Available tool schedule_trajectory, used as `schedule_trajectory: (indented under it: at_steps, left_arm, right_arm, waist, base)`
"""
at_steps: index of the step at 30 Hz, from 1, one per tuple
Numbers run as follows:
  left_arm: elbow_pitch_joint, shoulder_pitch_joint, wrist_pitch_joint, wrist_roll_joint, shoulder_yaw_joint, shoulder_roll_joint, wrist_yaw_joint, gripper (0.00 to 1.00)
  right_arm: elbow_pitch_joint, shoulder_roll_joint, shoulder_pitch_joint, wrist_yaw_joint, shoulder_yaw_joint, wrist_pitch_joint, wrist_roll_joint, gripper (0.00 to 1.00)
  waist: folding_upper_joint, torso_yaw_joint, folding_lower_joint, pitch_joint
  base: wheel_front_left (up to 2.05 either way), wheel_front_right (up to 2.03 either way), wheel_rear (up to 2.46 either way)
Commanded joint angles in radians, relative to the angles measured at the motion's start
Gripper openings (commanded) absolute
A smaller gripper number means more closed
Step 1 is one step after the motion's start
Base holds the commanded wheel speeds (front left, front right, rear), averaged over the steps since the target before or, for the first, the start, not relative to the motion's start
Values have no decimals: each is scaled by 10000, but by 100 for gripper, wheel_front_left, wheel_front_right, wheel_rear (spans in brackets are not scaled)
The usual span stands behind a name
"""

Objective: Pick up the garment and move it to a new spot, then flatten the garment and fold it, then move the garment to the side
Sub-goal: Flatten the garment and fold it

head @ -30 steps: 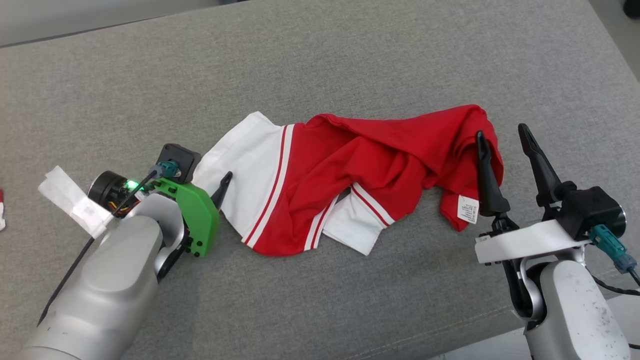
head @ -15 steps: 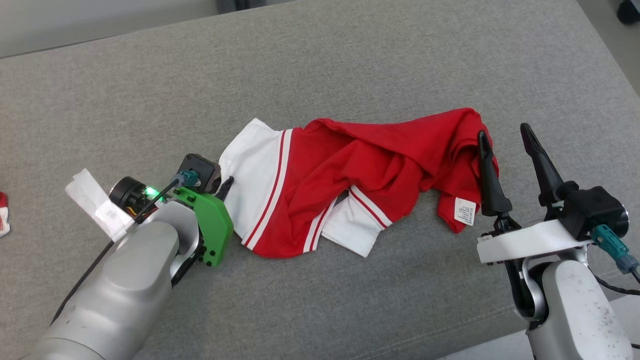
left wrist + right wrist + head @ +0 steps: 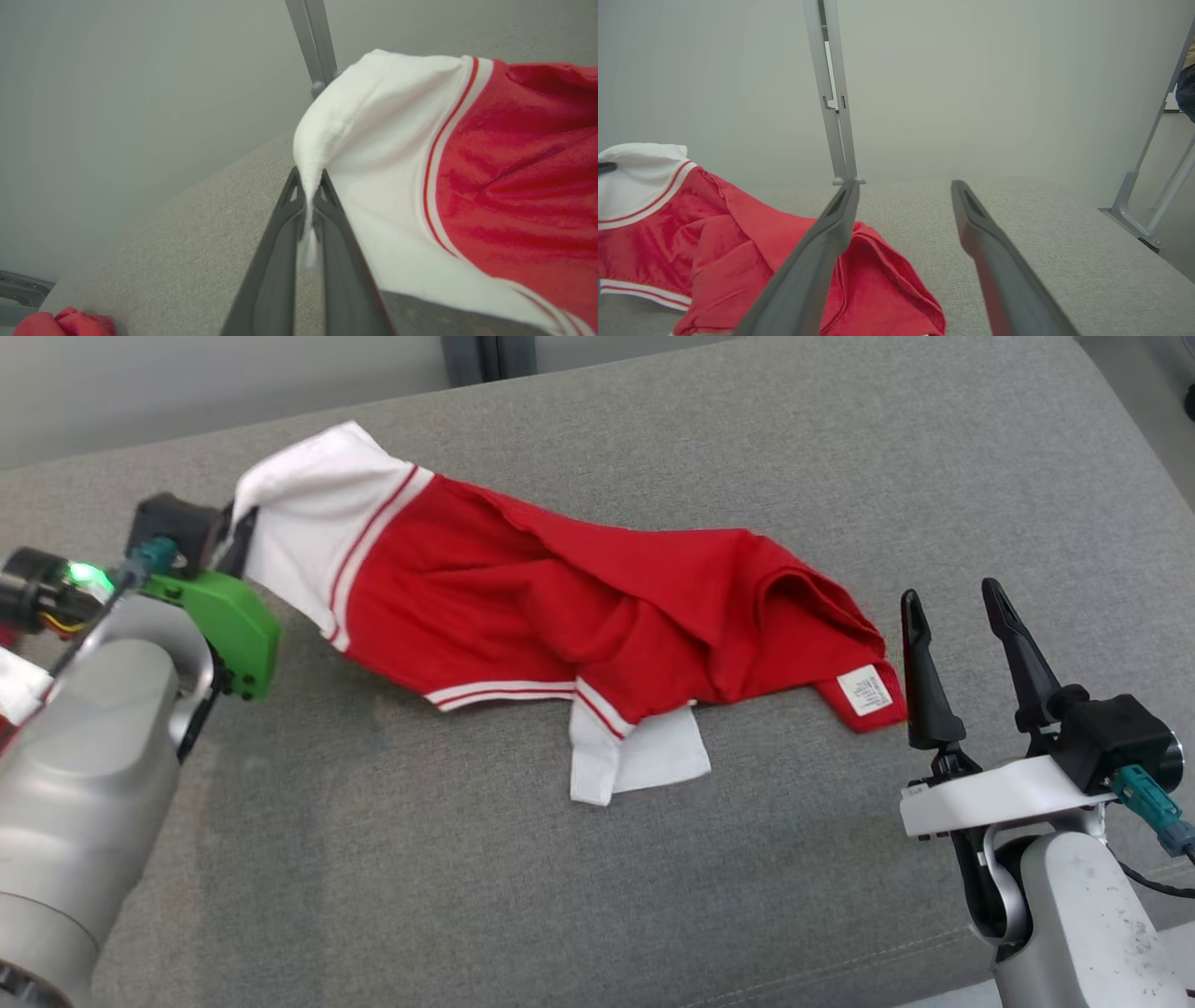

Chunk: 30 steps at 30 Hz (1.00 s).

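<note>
Clamping the red garment (image 3: 597, 616) by its white sleeve (image 3: 308, 513) is the left end effector (image 3: 307, 179), right end effector (image 3: 950, 593) spread.

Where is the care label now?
Head view, right side: the care label lies on a red corner of the garment, just left of the right end effector.

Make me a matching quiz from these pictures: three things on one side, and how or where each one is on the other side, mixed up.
Things:
1. left gripper
2. right gripper
3. label

States or places:
a. open, holding nothing
b. white, on the red corner of the garment nearest the right gripper
c. shut on the garment's white edge

Pairs: 1-c, 2-a, 3-b
</note>
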Motion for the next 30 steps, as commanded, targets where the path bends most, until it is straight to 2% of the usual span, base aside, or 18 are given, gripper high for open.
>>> schedule_trajectory:
  at_steps: [1,6,11,17,22,30]
  left_arm:
    - [-125,-345,-81,83,151,258,137,0]
    - [-1067,-842,-123,458,625,977,567,0]
    - [-2589,29,-119,836,1137,1420,889,0]
    - [-4236,2005,-121,1075,1315,1320,1123,0]
    - [-5474,3911,-123,1191,1332,1194,1512,0]
    - [-6648,6488,-124,1219,1033,787,1851,0]
  right_arm:
    - [24,-48,125,-14,-38,-32,-7,100]
    - [59,-21,231,-14,-89,-31,-9,100]
    - [114,20,447,-14,-126,-31,25,100]
    - [196,53,671,-14,-253,-32,45,100]
    - [264,24,811,-14,-336,-32,69,100]
    - [376,1,1006,-14,-407,-32,131,100]
  waist:
    - [0,76,0,-95]
    - [0,183,0,-261]
    - [0,346,0,-427]
    - [0,619,0,-683]
    - [0,912,0,-849]
    - [0,1403,0,-1034]
  base:
    - [0,0,0]
    - [0,0,0]
    - [0,0,0]
    - [0,0,0]
    - [0,0,0]
    - [0,0,0]
